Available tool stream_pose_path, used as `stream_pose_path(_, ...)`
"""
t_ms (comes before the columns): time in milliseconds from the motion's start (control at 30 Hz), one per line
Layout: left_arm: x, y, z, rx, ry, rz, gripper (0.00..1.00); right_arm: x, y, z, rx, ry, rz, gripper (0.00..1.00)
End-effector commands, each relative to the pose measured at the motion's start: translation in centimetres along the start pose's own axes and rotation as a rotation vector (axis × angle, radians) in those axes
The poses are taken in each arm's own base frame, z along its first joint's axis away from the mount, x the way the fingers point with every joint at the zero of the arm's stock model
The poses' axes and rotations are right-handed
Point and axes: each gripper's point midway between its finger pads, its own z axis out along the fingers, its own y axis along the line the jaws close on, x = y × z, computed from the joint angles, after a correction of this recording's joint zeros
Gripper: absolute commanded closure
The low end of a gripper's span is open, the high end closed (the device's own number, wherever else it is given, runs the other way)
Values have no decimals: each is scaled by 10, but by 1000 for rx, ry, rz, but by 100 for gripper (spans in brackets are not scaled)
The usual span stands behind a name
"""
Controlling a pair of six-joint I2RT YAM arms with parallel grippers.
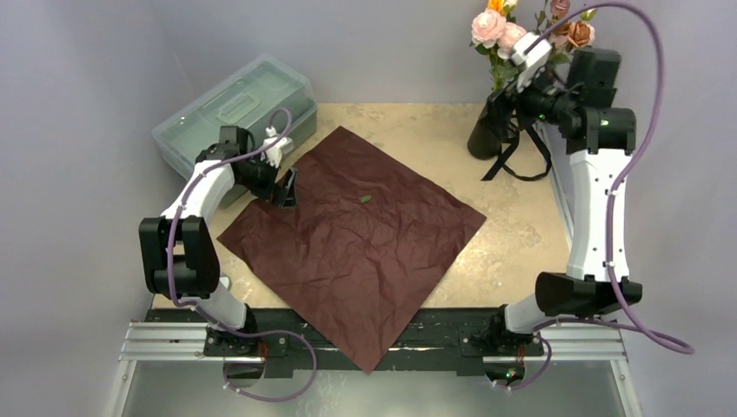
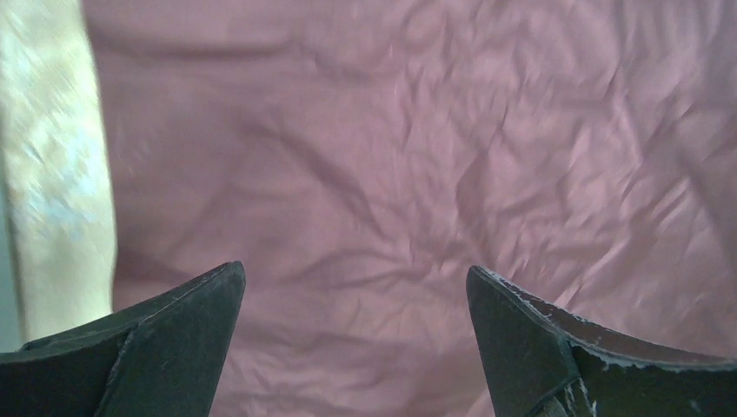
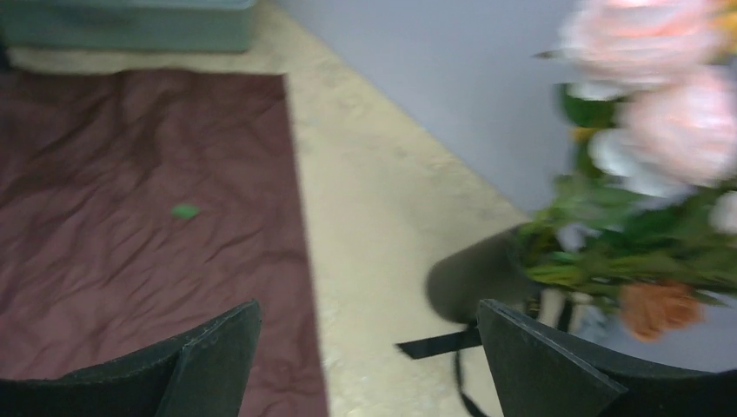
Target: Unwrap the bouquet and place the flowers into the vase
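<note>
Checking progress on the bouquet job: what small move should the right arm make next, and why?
Probably draw the right gripper back: its jaws stand open, and the pink and yellow flowers already sit in the tall matte black vase.

Table count: one of each kind.
One maroon paper sheet (image 1: 356,252), one green leaf (image 1: 366,199) on it; one vase (image 1: 487,132), one bunch of flowers (image 1: 497,28), one black ribbon (image 1: 514,163) at 1 o'clock; one lidded box (image 1: 235,109) at 10 o'clock.
</note>
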Motion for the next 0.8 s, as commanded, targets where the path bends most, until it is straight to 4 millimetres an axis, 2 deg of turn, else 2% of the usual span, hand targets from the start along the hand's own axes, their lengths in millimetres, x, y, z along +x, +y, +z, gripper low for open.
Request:
stream_pose_path(0, 59, 9, -15, -59, 191, 151, 0, 63, 106, 26, -359, 191, -20, 2)
stream_pose_path(67, 77, 18, -14, -99, 249, 174, 0, 90, 132, 46, -415, 253, -43, 2)
stream_pose_path(133, 91, 23, -12, -106, 300, 193, 0, 116, 149, 66, -464, 299, -77, 2)
stream_pose_path(267, 101, 27, -5, -111, 320, 199, 0, 157, 167, 109, -524, 366, -101, 3)
stream_pose_path(400, 108, 28, 5, -118, 323, 185, 0, 191, 172, 143, -536, 410, -116, 6)
stream_pose_path(600, 119, 23, 27, -127, 339, 230, 1, 238, 174, 169, -513, 483, -136, 7)
stream_pose_path(767, 115, 17, 48, -111, 346, 254, 1, 270, 182, 179, -543, 535, -125, 9)
